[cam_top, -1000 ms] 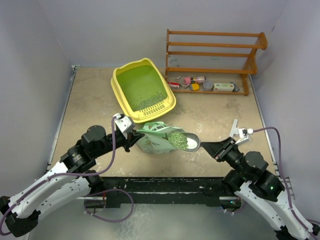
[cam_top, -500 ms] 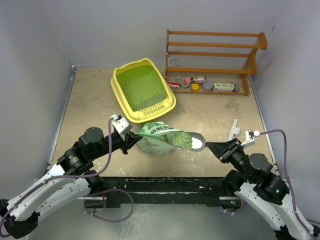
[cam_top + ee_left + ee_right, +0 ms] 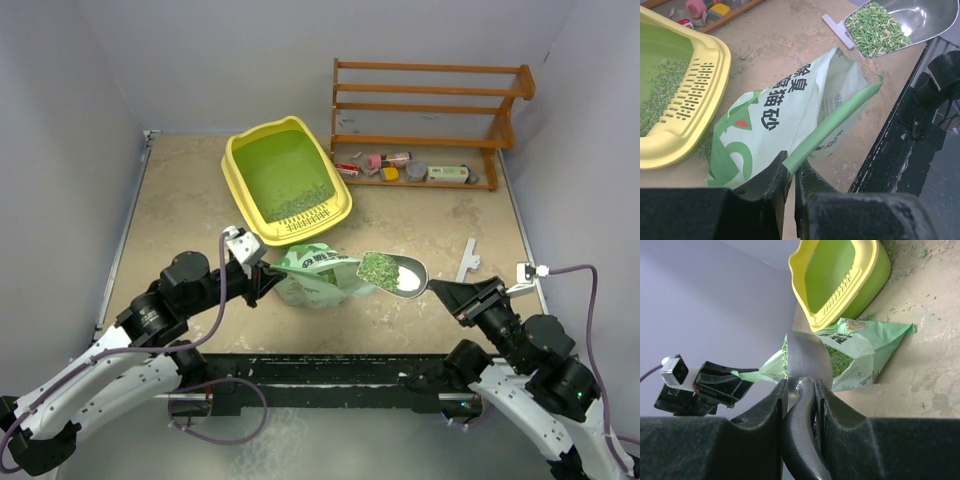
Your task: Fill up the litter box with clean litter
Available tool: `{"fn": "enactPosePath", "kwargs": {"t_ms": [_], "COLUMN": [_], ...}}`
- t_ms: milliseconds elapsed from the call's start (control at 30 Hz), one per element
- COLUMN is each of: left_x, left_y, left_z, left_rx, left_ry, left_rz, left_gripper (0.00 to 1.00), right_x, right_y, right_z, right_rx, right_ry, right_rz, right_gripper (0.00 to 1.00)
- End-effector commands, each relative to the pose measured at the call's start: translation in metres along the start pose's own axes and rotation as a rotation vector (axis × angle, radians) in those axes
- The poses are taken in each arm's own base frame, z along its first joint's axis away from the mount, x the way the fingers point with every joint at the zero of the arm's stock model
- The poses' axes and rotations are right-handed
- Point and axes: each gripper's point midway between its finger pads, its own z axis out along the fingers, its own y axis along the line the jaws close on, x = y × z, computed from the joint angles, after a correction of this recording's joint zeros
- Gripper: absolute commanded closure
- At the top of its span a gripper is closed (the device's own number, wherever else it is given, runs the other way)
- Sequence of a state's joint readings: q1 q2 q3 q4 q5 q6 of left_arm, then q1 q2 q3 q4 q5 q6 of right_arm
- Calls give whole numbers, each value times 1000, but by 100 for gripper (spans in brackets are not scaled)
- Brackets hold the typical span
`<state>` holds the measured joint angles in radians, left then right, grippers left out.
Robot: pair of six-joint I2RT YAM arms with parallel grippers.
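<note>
The yellow litter box [image 3: 245, 195] with a green floor sits at the table's middle back; a little litter [image 3: 295, 203] lies near its slotted rim. It also shows in the left wrist view [image 3: 715, 75] and the right wrist view [image 3: 805, 300]. The pale-green litter bag [image 3: 310, 280] lies in front of it. My left gripper [image 3: 791, 170] is shut on the bag's green rim. My right gripper [image 3: 801, 390] is shut on the handle of the grey metal scoop [image 3: 400, 272], which holds a load of litter [image 3: 378, 267] just right of the bag's mouth.
A brown wooden rack [image 3: 430, 110] with small items on its bottom shelf stands at the back right. A small white flat piece [image 3: 467, 262] lies on the table right of the scoop. Loose granules are scattered around the litter box.
My right gripper has drawn the loaded scoop out of the bag and moved it right and up. The left gripper keeps holding the bag's rim, nearly still.
</note>
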<state>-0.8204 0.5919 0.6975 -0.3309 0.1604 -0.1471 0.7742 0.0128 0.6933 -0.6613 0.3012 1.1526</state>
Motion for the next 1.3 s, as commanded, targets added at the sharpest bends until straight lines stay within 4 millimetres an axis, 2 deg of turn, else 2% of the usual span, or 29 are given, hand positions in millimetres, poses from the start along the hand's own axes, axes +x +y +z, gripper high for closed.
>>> {"fn": "enactPosePath", "kwargs": {"t_ms": [0, 233, 333, 433, 733, 867, 1033, 1100, 1267], "left_x": [-20, -16, -15, -17, -55, -75, -99, -101, -104], "left_y": [-7, -18, -22, -23, -15, -6, 15, 29, 56], "left_z": [0, 3, 3, 2, -15, -24, -36, -39, -44], "left_rx": [27, 97, 126, 135, 57, -6, -145, -221, -376], "left_ry": [-40, -12, 11, 19, -98, -150, -220, -230, -230], "left_rz": [-17, 9, 23, 33, 61, 74, 85, 94, 113], "left_gripper": [84, 65, 54, 47, 36, 34, 37, 39, 42], "right_x": [-29, -39, -42, -46, -59, -62, -65, -63, -71], "right_y": [30, 37, 44, 54, 88, 102, 118, 121, 145], "right_z": [-12, -8, -4, 1, 21, 33, 50, 60, 75], "right_rx": [-87, -88, -91, -99, -90, -86, -85, -80, -109], "right_ry": [-96, -139, -146, -151, -159, -161, -165, -164, -187], "right_rz": [90, 114, 105, 91, -4, -24, -33, -29, -1], "right_gripper": [100, 100, 100, 100, 100, 100, 100, 100, 100]}}
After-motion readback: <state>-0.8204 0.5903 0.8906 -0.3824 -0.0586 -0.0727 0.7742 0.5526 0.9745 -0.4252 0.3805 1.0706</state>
